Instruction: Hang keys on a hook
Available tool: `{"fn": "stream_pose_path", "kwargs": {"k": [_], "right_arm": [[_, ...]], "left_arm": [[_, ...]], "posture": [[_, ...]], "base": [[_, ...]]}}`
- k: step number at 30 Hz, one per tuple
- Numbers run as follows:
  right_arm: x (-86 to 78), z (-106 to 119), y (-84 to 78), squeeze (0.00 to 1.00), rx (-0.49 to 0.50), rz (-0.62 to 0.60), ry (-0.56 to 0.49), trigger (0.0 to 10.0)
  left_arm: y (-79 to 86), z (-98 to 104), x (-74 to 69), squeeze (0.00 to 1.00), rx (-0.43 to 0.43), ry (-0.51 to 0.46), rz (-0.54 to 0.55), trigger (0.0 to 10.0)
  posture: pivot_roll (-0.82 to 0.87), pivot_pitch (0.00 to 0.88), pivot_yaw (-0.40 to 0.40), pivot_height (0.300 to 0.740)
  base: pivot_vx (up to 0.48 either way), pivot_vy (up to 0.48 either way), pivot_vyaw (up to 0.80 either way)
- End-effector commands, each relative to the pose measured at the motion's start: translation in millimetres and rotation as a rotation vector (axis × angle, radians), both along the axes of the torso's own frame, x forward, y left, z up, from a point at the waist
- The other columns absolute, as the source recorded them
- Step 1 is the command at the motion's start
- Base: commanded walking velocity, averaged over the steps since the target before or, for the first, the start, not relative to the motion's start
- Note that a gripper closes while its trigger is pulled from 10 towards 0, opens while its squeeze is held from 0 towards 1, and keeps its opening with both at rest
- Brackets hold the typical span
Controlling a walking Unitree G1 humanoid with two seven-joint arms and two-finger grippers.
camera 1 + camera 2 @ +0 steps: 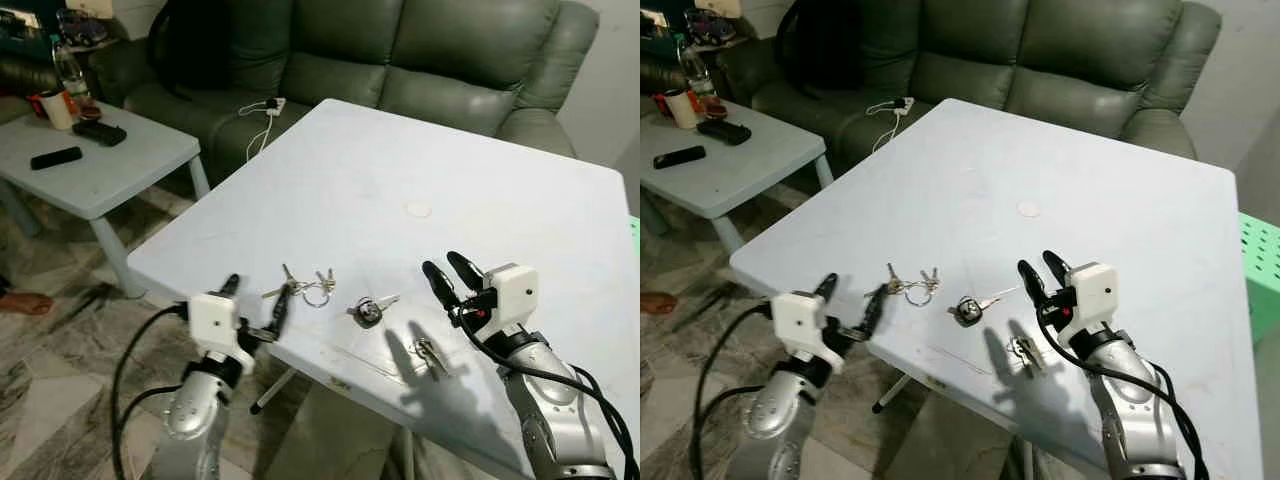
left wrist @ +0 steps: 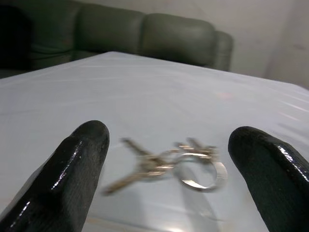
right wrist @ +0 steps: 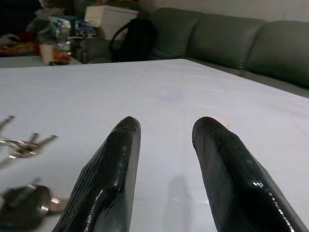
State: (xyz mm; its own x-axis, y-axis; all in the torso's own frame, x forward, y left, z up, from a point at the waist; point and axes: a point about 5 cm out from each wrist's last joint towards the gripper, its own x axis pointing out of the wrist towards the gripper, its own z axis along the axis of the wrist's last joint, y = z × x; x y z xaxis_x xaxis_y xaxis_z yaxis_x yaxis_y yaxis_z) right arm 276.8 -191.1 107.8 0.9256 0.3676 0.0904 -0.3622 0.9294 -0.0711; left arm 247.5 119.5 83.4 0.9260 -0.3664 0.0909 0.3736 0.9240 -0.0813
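1. A pale blue surface is seen in front of a grey-green sofa.
2. A bunch of keys on a ring is laid flat near the front edge of the surface, towards its left corner.
3. A car key with a black fob is laid just to the right of the bunch, apart from it.
4. Another small bunch of keys is seen further right, close to the front edge.
5. The left claw is held at the front-left corner with its fingers spread wide and released; in the left wrist view the bunch lies between and beyond the two fingertips, untouched.
6. The right claw is raised above the surface to the right of the car key, its fingers parted and grasping nothing.
7. A low side table carrying a remote control stands to the left.
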Motion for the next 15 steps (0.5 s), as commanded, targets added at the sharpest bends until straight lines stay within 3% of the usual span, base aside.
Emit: {"fn": "stream_pose_path", "kwargs": {"k": [1,10,15], "right_arm": [[7.3,3.6,-13.5,0.00,-0.060,0.019,-0.002,10.0],[19.1,9.2,-45.7,0.00,-0.123,0.137,0.083,10.0],[12.8,-2.3,-47.9,0.00,-0.129,0.238,0.158,10.0]], "left_arm": [[-10.0,0.7,-5.3,0.00,0.040,-0.018,-0.063,10.0],[-22.9,1.2,-10.1,0.00,0.070,-0.032,-0.148,10.0],[-24.8,1.9,-10.5,0.00,0.074,-0.033,-0.162,10.0]], "posture": [[-0.01,0.024,-0.064,0.721],[-0.02,0.037,-0.059,0.721],[-0.02,0.040,-0.052,0.721]], "base": [[0.000,0.000,0.00],[0.000,0.000,0.00],[0.000,0.000,0.00]]}}
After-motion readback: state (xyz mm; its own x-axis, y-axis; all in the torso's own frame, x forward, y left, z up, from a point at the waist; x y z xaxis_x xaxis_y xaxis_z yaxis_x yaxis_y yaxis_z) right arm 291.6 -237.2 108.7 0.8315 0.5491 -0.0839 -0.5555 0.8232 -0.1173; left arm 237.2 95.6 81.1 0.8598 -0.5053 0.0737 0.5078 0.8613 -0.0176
